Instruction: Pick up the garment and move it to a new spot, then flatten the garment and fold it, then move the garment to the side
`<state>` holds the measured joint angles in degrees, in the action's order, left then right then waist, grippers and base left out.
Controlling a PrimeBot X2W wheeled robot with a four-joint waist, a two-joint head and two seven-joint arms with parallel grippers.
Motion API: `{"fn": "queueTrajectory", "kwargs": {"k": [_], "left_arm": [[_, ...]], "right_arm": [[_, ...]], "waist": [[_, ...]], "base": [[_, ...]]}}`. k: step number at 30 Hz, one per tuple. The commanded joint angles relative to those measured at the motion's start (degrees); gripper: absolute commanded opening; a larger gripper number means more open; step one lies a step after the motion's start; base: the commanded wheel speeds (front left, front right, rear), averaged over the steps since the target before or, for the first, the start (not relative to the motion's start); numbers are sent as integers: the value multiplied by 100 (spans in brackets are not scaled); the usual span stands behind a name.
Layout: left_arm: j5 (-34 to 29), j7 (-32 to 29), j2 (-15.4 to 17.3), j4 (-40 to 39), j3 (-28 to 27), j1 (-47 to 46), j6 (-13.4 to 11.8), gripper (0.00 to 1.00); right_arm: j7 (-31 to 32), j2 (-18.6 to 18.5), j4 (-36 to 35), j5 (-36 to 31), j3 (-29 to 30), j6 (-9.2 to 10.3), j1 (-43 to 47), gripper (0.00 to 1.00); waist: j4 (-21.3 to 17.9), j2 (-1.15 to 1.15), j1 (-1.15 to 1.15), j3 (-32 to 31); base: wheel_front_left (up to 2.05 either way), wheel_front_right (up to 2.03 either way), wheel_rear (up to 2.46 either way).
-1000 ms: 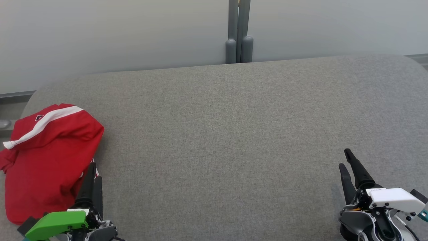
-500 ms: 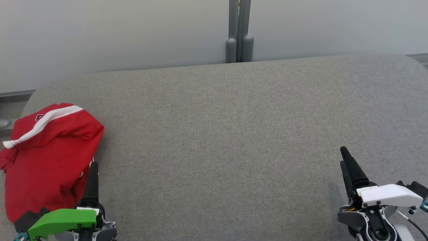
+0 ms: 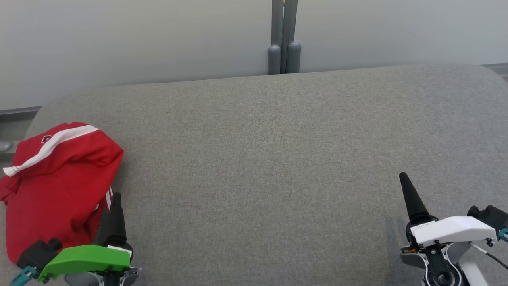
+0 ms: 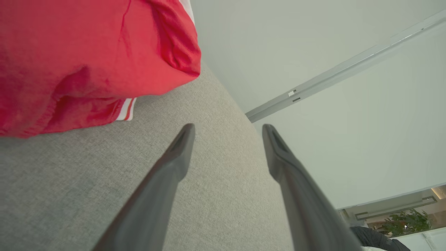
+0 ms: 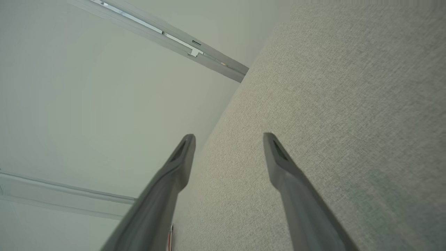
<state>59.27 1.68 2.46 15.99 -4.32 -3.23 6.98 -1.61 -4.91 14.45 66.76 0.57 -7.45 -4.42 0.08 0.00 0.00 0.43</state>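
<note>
Head view puts the garment (image 3: 59, 186) at the far left end of the grey fabric surface (image 3: 262, 159). It is a red piece with a white stripe running across its upper part, lying in a loose, rumpled heap close to the surface's rounded left edge. A bit of red-and-white striped trim peeks out at its lower right side.

Just beside that corner sits the left gripper (image 3: 111, 204), under its green cover, with its dark fingers pointing up along the cloth's right side. From the left wrist view the garment (image 4: 80, 59) bulges at the upper left, while the left gripper (image 4: 227, 128) has its jaws spread wide — nothing between them but bare grey weave, and neither finger touches the red cloth.

Well apart, at the lower right, the right gripper (image 3: 405, 178) rests under its white cover. Its own wrist view shows the right gripper (image 5: 228, 136) with jaws wide apart too — empty, over plain fabric.

Behind the surface stands a pale wall (image 3: 139, 39) with a grey post (image 3: 283, 39) at its middle.
</note>
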Motion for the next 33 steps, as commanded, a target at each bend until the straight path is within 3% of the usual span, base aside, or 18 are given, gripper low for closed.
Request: {"fn": "queueTrajectory", "kwargs": {"k": [1, 15, 33], "left_arm": [[-274, 59, 44, -61, 6, -25, -25, 100], [-1590, 333, 62, -18, 97, 56, -166, 100], [-2850, 639, 69, 42, 235, 122, -230, 100]], "right_arm": [[-63, -63, -104, -218, -30, -2, -128, 100], [-340, -157, -64, -1450, -282, -3, -86, 100], [-644, -200, -40, -2831, -421, -3, -72, 100]], "waist": [[-2, 0, 0, 0], [-1, 0, 0, -4], [13, 0, 0, 4]], "base": [[0, 0, 0], [0, 0, 0], [0, 0, 0]]}}
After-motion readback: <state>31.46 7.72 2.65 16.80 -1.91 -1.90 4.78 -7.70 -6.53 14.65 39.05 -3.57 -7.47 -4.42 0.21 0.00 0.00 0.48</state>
